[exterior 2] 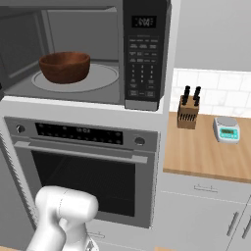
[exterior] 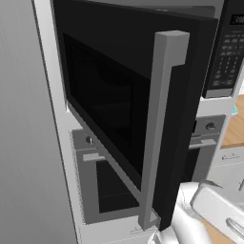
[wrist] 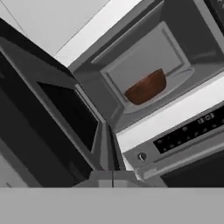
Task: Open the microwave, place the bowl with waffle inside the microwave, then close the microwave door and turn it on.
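- The gripper (wrist: 113, 178) sits low in the hand view, its two dark tips pressed together with only a thin seam between them and nothing held.
- Just beyond the tips is the inner side of the open microwave door (wrist: 57, 127); whether the tips touch it I cannot tell.
- In the left base view the microwave door (exterior: 114, 100) stands swung out toward the camera, hinged on its left, its dark window facing us and the tall grey handle (exterior: 159, 128) running down its near right edge.
- The microwave (exterior 2: 83, 49) is open: its grey cavity shows in the right base view, with the black keypad panel (exterior 2: 144, 54) and display on its right.
- The brown bowl (exterior 2: 64, 66) rests upright on the round turntable plate (exterior 2: 105, 76) inside the cavity, toward the left; its contents cannot be made out.
- The bowl (wrist: 146, 87) shows in the hand view too, deep inside the cavity.
- Below the microwave is the grey oven (exterior 2: 83, 166) with a horizontal bar handle and round knobs.
- To the right, on a wooden counter (exterior 2: 206, 152), stand a knife block (exterior 2: 188, 112) and, well apart to its right, a small kitchen scale (exterior 2: 226, 129).
- The white arm (exterior 2: 61, 215) rises at the near left of the right base view.
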{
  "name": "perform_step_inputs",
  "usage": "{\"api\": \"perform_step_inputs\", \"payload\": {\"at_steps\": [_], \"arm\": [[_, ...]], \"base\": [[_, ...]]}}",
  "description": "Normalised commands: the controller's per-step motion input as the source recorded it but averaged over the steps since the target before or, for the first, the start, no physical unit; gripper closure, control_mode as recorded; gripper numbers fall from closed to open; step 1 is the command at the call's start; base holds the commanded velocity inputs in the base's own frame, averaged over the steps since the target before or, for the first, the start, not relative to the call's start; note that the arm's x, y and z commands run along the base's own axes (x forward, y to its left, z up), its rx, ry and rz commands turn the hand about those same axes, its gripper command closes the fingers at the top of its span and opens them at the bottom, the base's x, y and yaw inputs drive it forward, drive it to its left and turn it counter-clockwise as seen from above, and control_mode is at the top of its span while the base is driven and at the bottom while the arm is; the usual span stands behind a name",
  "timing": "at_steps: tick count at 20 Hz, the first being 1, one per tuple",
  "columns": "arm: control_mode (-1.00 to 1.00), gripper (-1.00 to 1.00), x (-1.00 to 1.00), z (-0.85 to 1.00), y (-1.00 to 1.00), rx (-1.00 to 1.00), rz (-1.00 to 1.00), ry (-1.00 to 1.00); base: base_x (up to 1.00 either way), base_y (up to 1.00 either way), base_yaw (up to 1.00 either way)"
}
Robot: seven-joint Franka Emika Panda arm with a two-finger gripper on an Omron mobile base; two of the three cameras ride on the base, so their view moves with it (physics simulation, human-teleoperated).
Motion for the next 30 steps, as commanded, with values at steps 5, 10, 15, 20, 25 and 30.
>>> {"api": "perform_step_inputs", "payload": {"at_steps": [5,10,15,20,25,30], "arm": [[-1.00,1.00,-0.15,-0.09,0.36,-0.18,-0.16,-0.22],[-1.00,1.00,-0.25,-0.07,0.42,-0.17,-0.17,-0.13],[-1.00,1.00,-0.05,-0.15,0.43,-0.16,-0.16,-0.01],[-1.00,1.00,0.07,-0.33,0.54,-0.17,-0.16,0.00],[-1.00,1.00,0.61,-0.37,0.46,-0.16,-0.19,0.00],[-1.00,1.00,1.00,-0.41,0.31,-0.15,-0.26,-0.01]], "base": [[0.00,0.00,0.00],[0.00,0.00,0.00],[0.00,0.00,0.00],[0.00,0.00,0.00],[0.00,0.00,0.00],[0.00,0.00,0.00]]}}
